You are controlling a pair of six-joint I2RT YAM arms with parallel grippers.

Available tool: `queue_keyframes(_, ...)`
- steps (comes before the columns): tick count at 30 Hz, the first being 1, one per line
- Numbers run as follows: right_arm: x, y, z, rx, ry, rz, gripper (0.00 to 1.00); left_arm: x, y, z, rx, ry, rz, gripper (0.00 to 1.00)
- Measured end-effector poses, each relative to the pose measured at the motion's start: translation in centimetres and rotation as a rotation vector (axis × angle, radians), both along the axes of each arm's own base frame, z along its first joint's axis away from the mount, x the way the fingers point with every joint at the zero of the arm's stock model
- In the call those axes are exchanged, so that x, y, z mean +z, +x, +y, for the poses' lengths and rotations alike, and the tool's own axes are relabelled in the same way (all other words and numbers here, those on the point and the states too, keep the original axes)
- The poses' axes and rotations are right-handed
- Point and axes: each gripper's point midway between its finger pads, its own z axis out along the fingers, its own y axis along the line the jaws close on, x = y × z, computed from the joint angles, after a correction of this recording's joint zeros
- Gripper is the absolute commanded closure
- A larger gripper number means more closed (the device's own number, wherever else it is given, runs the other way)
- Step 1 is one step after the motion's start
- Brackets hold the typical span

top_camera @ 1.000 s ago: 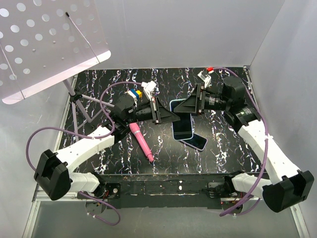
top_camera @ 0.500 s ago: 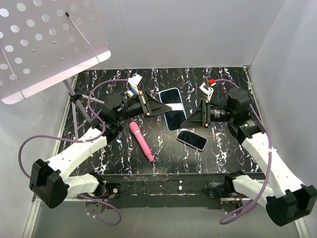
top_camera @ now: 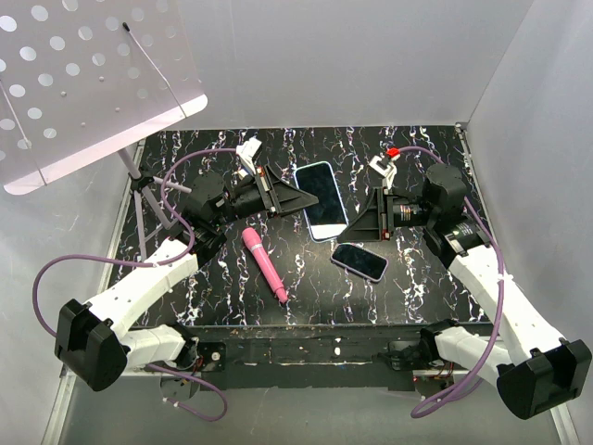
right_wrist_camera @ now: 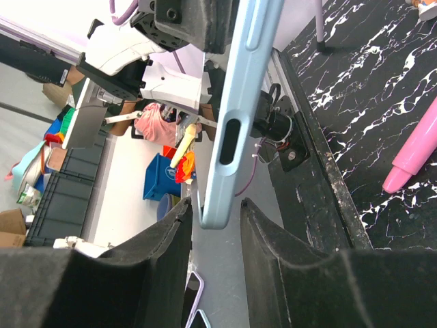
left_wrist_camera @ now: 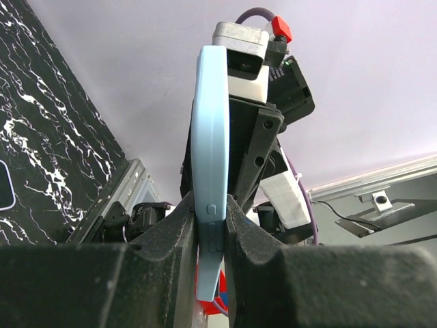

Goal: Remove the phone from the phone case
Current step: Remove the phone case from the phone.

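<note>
Nearest me on the black marbled worktop [top_camera: 222,278] lay a pink pen [top_camera: 264,264], tip toward the arm bases. Just right of it sat a small phone [top_camera: 359,261], dark screen up with a pale lilac edge, flat and not touched by either arm.

Beyond those, both arms met near the middle. The blue phone case [top_camera: 322,199] was off the worktop with its dark face up, tilted. I couldn't tell from any view whether a phone sat inside it.

The left end effector [top_camera: 310,197] was clamped on the case's left long edge. In the left wrist view its fingers [left_wrist_camera: 171,232] pressed both sides of the pale blue rim [left_wrist_camera: 210,123], side buttons right at the pinch.

The right end effector [top_camera: 347,230] was spread apart at the case's near corner. In the right wrist view the case end [right_wrist_camera: 239,102] hung between the fingers [right_wrist_camera: 273,253], with a clear gap on the right side, so no grip.

Far left, a white perforated stand [top_camera: 83,83] leaned over the corner.
</note>
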Motion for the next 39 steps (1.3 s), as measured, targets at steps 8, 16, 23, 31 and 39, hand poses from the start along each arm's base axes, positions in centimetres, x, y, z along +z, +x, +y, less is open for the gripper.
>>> queue_keyframes(8, -0.1, 0.3, 0.2, 0.012, 0.006, -0.015, 0.75, 0.2, -0.2, 0.0, -0.011, -0.01, 0.016, 1.0)
queue_keyframes(16, 0.2, -0.5, 0.9, 0.052, 0.027, -0.113, 0.99, 0.8, -0.1, 0.0, -0.065, -0.054, 0.043, 1.0)
queue_keyframes(23, 1.1, -2.9, 2.9, 0.082, 0.032, -0.355, 0.99, 2.0, -0.6, -0.3, -0.207, -0.152, 0.106, 1.0)
queue_keyframes(31, 2.0, -2.4, 4.8, 0.002, 0.017, -0.533, 0.99, 4.2, -1.2, 0.7, -0.18, -0.204, 0.092, 1.0)
queue_keyframes(39, 2.2, 0.3, 4.4, -0.19, -0.058, -0.515, 0.99, 6.1, -0.4, 2.5, -0.008, -0.232, 0.01, 1.0)
